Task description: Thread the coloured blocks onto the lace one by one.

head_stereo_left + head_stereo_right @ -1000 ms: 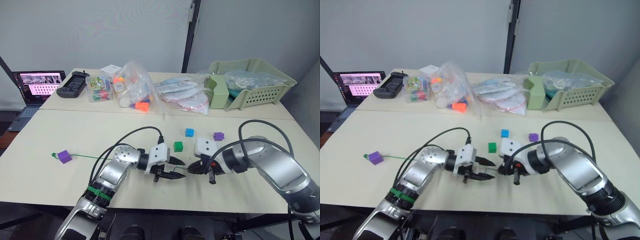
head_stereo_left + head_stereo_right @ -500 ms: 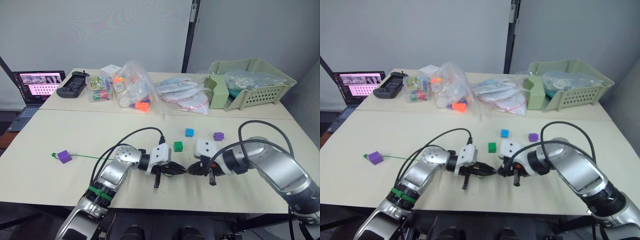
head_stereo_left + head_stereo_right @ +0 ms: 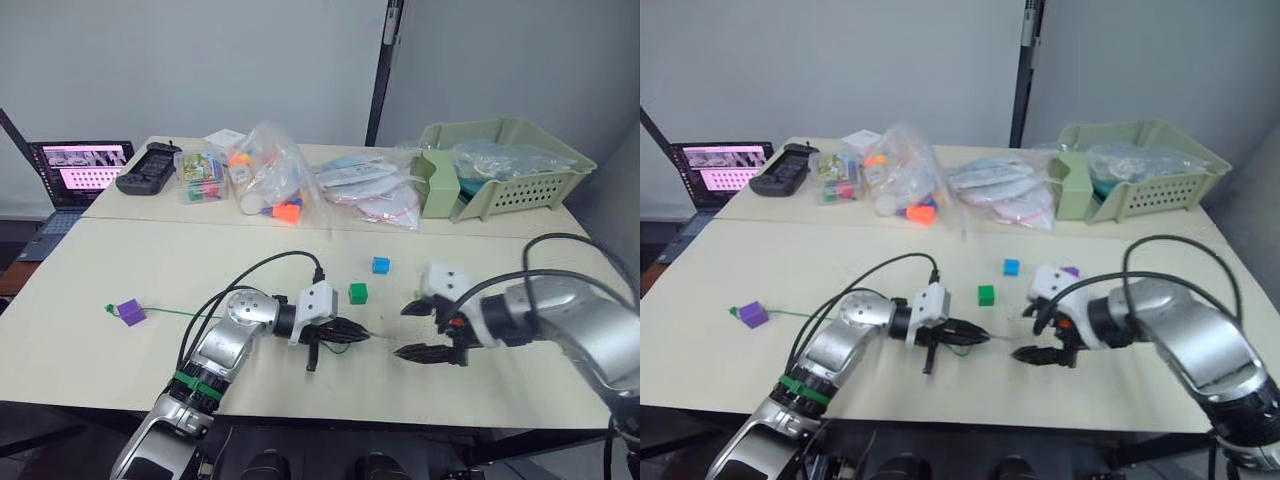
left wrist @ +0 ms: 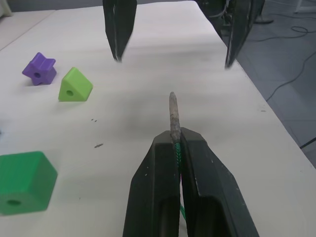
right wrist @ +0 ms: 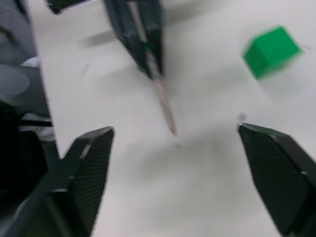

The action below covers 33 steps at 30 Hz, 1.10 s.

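Lying farthest to the left on the desk (image 3: 120, 260), a purple block (image 3: 130, 312) already sits on the lace (image 3: 185, 316), a thin green cord running from it toward the left gripper (image 3: 347, 330). That gripper's two black fingers are pressed together on the lace just behind its stiff greyish tip (image 4: 173, 112), which juts out bare beyond the fingertips, pointing at the right gripper. In the left wrist view the tip looks rough and slightly worn, with green cord visible between the fingers.

Just behind the left gripper rests a dark green cube (image 3: 358, 292) with a round hole in its face, and farther back a blue cube (image 3: 380, 265). The left wrist view also shows a lime green wedge-shaped block (image 4: 75, 85) and a purple star-shaped block (image 4: 39, 69), each with a hole through it.

To the right, the right gripper (image 3: 414, 331) hovers low over the desk with its fingers spread wide apart, holding nothing, a short gap away from the lace tip.
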{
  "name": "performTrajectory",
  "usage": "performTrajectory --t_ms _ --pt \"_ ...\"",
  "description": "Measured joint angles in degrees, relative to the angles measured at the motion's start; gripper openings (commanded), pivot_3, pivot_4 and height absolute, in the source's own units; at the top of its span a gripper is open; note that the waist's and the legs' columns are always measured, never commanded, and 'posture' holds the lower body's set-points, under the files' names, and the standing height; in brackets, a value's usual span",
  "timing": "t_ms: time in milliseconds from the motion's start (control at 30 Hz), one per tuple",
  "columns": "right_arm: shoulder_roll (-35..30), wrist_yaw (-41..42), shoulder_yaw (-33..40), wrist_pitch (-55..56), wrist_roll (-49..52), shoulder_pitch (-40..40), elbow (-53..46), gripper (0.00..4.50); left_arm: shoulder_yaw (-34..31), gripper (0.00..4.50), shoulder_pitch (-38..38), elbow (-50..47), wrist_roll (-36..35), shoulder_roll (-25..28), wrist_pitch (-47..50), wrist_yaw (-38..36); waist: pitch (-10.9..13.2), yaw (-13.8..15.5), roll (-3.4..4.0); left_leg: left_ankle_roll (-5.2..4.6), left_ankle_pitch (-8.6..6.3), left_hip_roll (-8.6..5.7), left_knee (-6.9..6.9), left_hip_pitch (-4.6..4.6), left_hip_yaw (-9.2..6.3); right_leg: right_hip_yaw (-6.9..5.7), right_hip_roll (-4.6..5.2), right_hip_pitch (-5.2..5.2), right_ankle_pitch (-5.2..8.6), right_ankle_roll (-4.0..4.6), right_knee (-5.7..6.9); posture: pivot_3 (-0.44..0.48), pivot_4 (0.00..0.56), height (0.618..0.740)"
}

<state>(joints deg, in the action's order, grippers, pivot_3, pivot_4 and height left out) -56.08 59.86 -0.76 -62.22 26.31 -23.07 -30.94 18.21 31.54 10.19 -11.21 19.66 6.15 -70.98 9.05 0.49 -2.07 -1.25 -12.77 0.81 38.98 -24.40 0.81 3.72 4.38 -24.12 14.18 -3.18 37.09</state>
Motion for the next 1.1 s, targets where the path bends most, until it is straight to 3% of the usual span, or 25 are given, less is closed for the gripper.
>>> performTrajectory --t_ms 133,233,367,500,767,1100 --pt "2.72 -5.46 10.13 -3.36 2.22 6.33 -4.13 4.49 -0.55 0.00 0.26 2.07 -0.09 0.33 -0.30 -0.37 0.00 0.14 0.00 0.00 0.00 0.01 0.00 0.02 0.01 0.01 -0.02 0.02 0.00 0.00 0.00 0.000 0.150 0.734" --pt "8.96 -12.63 19.90 -5.64 2.27 14.39 -8.67 4.49 -0.44 0.00 1.80 3.87 -0.11 -0.04 -1.06 -1.15 0.00 0.51 0.00 0.01 0.01 -0.03 0.01 0.00 0.04 -0.02 -0.04 0.08 0.00 -0.01 -0.03 0.000 0.150 0.734" --pt "15.91 -20.48 25.29 -2.70 -0.95 23.79 -12.04 4.49 -0.75 0.00 2.57 5.34 -0.11 0.10 -1.54 -2.16 -0.02 0.21 0.02 0.01 0.01 -0.05 0.00 0.01 0.05 0.05 -0.02 0.06 0.01 -0.04 -0.04 0.000 0.150 0.734" --pt "23.96 -26.52 27.54 1.56 -2.35 26.25 -11.32 4.49 -0.72 0.00 2.67 6.39 -0.11 -0.42 -2.20 -2.94 -0.02 -0.29 0.03 0.03 0.02 0.02 0.01 0.09 0.06 0.08 -0.11 0.10 0.01 -0.03 -0.03 0.000 0.150 0.734" --pt "26.25 -31.73 24.44 6.93 -3.13 16.52 1.66 4.49 -0.87 0.00 2.44 5.93 -0.10 -0.71 -2.22 -2.70 -0.04 -1.18 0.06 0.03 0.03 0.01 -0.05 0.11 0.06 0.11 -0.14 0.10 0.01 -0.03 -0.01 0.000 0.150 0.734" --pt "24.18 -33.66 15.49 12.97 -7.60 -3.65 29.68 4.49 -1.32 0.00 -1.38 0.16 -0.09 -0.17 0.38 2.11 -0.05 -1.19 0.12 0.03 0.03 -0.04 -0.10 0.07 0.21 0.14 -0.05 0.05 0.00 -0.03 -0.03 0.000 0.150 0.734"
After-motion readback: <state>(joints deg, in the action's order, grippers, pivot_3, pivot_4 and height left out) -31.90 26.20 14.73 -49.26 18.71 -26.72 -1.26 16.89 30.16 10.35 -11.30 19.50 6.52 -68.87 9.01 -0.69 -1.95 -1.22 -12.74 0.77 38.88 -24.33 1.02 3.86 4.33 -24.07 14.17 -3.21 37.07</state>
